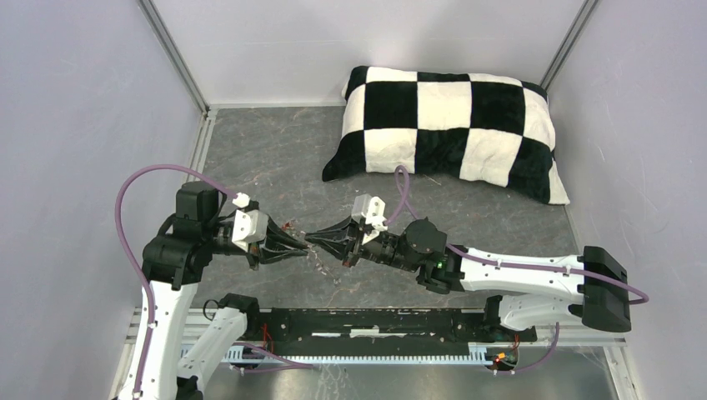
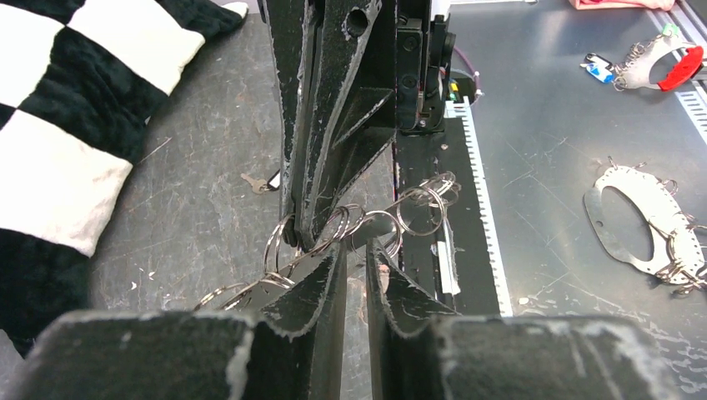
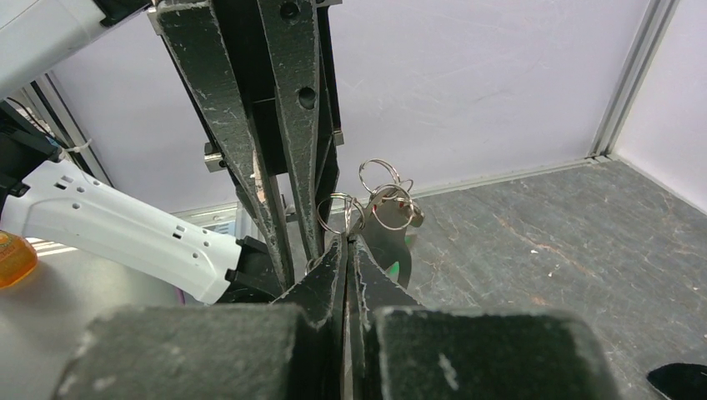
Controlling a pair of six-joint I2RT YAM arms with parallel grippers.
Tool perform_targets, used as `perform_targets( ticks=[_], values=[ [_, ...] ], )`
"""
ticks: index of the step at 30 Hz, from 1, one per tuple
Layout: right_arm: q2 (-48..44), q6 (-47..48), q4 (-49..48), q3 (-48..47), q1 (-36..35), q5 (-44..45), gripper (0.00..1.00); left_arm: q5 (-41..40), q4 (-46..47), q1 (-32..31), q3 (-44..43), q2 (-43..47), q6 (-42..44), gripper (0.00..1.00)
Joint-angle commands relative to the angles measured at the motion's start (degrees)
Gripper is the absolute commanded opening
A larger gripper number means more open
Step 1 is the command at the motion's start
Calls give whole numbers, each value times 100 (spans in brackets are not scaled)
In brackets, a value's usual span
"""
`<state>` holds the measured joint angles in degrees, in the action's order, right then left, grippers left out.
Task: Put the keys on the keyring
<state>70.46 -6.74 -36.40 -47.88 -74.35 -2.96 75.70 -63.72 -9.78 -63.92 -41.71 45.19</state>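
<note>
**Top view.** Left gripper (image 1: 298,242) and right gripper (image 1: 322,240) tip to tip over the worktop (image 1: 267,158), close to its near edge, left of centre, well apart from the pillow (image 1: 450,125).

**Left wrist view.** Left fingers (image 2: 321,279) parted by a narrow slit, nothing visibly clamped. Ring cluster (image 2: 383,218) strung just past the tips, long axis across the picture toward the rail (image 2: 471,250). Keyring (image 2: 669,218) flat beyond that rail, slot and long axis slanting alike. Loose key (image 2: 258,182) on the worktop toward the pillow.

**Right wrist view.** Right fingers (image 3: 371,283) pressed together on the ring cluster (image 3: 383,196), rings upright above the tips. Probably held aloft to leave one ring free for the opposing fingers to pry.
</note>
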Motion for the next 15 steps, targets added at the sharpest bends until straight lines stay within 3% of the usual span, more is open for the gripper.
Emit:
perform_targets(
  ticks=[1,6,11,15],
  values=[
    [67,-210,-405,-50,-27,-217,1,144,62,-15,-60,5,200,21],
    [-73,-288,-550,115,-27,-270,1,-751,322,-15,241,253,536,15],
    [-191,-376,-870,370,-15,-358,1,-1154,1314,-15,534,476,-878,15],
    [-173,-429,-952,411,-19,-501,1,-1092,1905,-15,569,383,-1648,27]
  ],
)
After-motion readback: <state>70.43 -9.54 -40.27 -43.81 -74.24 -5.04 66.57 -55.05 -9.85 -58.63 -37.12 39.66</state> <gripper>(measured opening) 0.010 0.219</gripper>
